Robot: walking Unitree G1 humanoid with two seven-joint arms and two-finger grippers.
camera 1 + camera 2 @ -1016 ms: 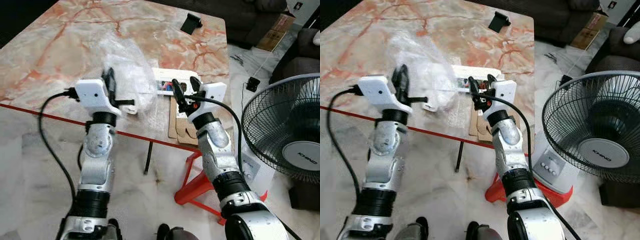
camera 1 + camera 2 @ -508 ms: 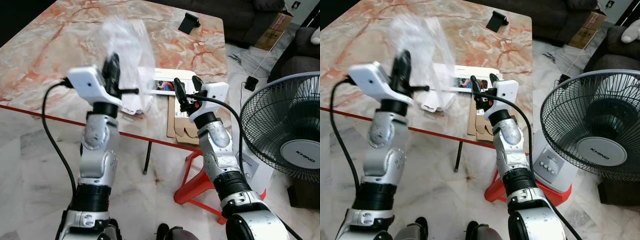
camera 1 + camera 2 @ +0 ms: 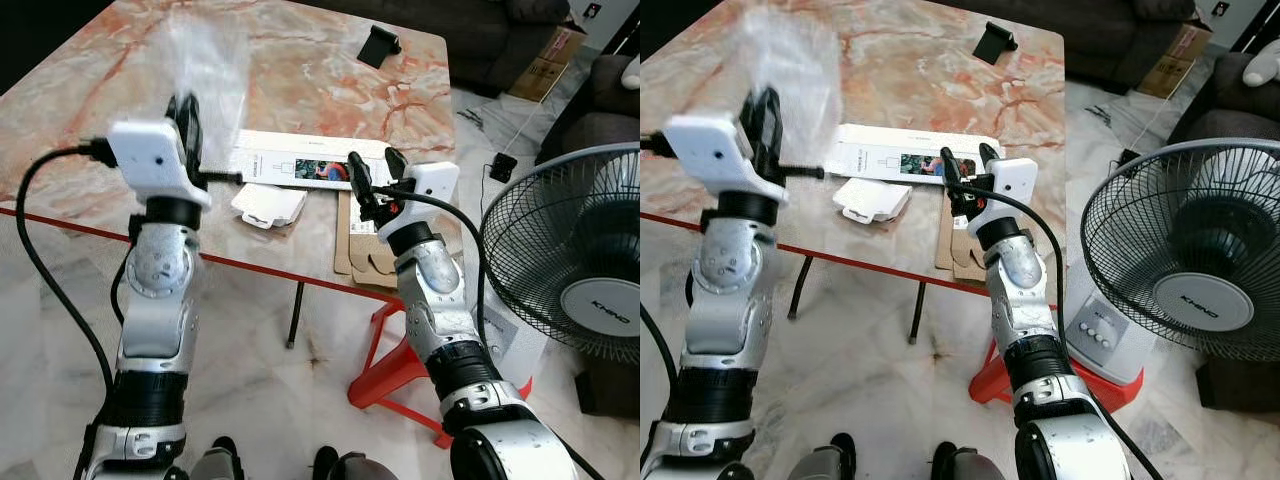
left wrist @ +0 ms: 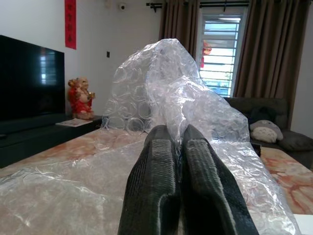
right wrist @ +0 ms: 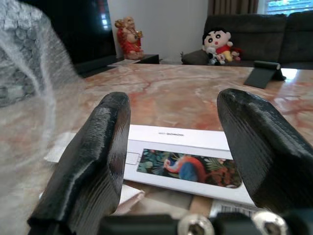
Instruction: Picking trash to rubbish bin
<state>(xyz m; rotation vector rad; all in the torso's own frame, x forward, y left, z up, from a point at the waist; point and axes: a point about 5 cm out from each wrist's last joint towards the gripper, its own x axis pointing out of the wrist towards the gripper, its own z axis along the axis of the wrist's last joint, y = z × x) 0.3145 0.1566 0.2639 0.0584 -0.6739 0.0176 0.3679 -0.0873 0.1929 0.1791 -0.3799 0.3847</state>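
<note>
In the left eye view, the left pincer is raised above the near edge of the marble desk and holds a sheet of bubble wrap that stands up over it. A long white box, a small white carton and flat brown cardboard lie on the desk. The right pincer hovers over the box with its fingers apart and empty. A fan stands at the right.

In the left wrist view, the two black fingers are pressed together on the bubble wrap.

In the right wrist view, the fingers are spread wide above the white box.
</note>
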